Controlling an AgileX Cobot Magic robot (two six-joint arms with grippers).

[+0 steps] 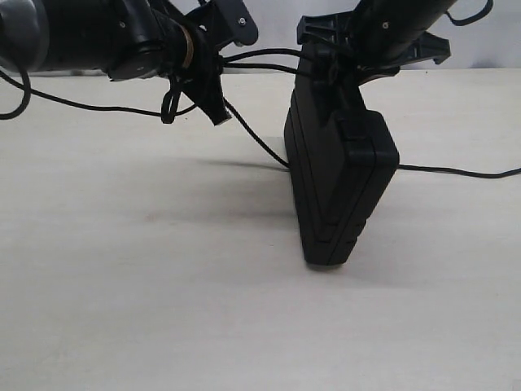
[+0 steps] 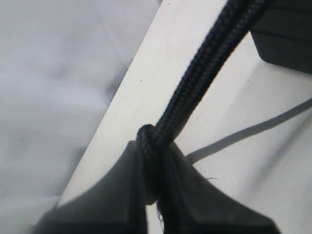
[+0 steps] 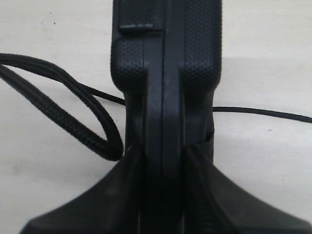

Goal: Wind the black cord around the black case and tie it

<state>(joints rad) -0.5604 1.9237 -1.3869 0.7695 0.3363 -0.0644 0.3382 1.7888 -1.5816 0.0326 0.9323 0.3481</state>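
Note:
The black case stands on edge on the pale table, tilted a little, with my right gripper shut on its top edge. In the right wrist view the case fills the gap between the two fingers. The black cord runs in two strands from the case's top across to my left gripper, which is shut on it up in the air. The left wrist view shows the doubled cord pinched at a bend between the jaws. Another stretch of cord trails off right along the table.
The pale wooden table spreads around the case. Its far edge meets a white wall behind both arms. A thin arm cable hangs under the left arm.

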